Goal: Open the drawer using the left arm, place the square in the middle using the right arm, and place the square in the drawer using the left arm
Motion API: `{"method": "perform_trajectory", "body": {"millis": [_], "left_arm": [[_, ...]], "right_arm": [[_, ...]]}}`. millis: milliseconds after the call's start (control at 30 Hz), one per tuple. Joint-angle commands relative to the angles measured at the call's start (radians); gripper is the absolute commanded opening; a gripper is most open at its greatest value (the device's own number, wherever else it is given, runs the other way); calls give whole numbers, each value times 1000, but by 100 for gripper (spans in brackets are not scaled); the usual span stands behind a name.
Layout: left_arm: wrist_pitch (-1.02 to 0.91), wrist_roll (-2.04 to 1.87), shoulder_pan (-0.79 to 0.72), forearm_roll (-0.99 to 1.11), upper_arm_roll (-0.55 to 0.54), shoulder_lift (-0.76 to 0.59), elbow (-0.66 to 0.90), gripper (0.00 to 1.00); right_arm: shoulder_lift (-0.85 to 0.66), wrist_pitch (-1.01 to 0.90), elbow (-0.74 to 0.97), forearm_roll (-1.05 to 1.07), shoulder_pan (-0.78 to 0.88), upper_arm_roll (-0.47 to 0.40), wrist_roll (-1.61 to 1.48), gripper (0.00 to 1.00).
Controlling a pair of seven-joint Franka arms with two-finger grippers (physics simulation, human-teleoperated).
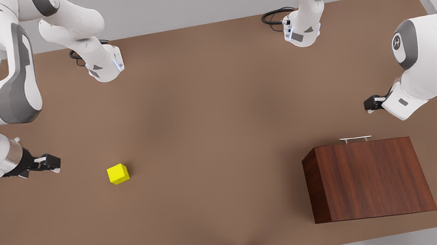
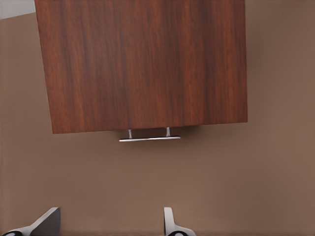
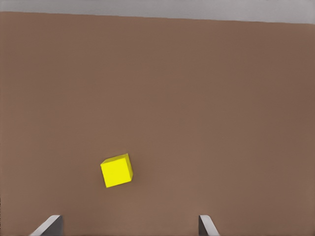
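table (image 1: 216, 109): plain brown top, carries everything listed.
cabinet (image 1: 368, 180): dark red-brown wood grain box, near the table's front edge, toward the front view's right corner.
drawer: closed, flush in the cabinet; its front faces the back edge of the table.
handle (image 1: 355, 139): thin silver bar on two posts, standing off the drawer front; also in the left wrist view (image 2: 149, 138).
square (image 1: 118, 174): small yellow cube, resting on the table toward the front view's left, well apart from the cabinet; turned slightly askew in the right wrist view (image 3: 117, 170).
middle (image 1: 212, 141): bare stretch of table between square and cabinet.
left pincer (image 1: 373, 103): at the front view's right edge of the table, above and behind the handle, touching nothing; fingers (image 2: 170, 222) apart, the handle in line with the gap between them.
right pincer (image 1: 47, 162): at the front view's left edge of the table, near the square but clear of it; fingers (image 3: 49, 225) set wide apart, holding nothing.
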Motion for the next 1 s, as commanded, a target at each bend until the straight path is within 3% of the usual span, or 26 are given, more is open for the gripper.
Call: {"method": "perform_trajectory", "body": {"millis": [0, 133, 200, 267, 400, 600, 967], "left_arm": [[0, -1, 0, 0, 0, -3, -4, 100], [162, -417, -5, -9, -2, -138, -223, 100], [396, -690, -5, -12, -2, -281, -490, 100], [506, -880, -5, -51, -2, -327, -601, 100], [779, -1009, -5, -57, -3, -373, -797, 100], [1008, -1233, -5, -58, -3, -362, -923, 100], [1089, -1302, -5, -121, -2, -275, -924, 100]], "right_arm": [[0, 1, 0, -1, 0, 0, 0, 100], [33, 49, -30, 1, 53, 3, -4, 100], [47, 55, -70, -2, 93, 3, 11, 100], [50, 216, -190, 12, 92, 5, 13, 100], [110, 267, -257, 12, 96, 6, 10, 100], [194, 463, -404, 12, 99, 29, -73, 100], [277, 670, -530, 18, 69, 32, -174, 100]]}}
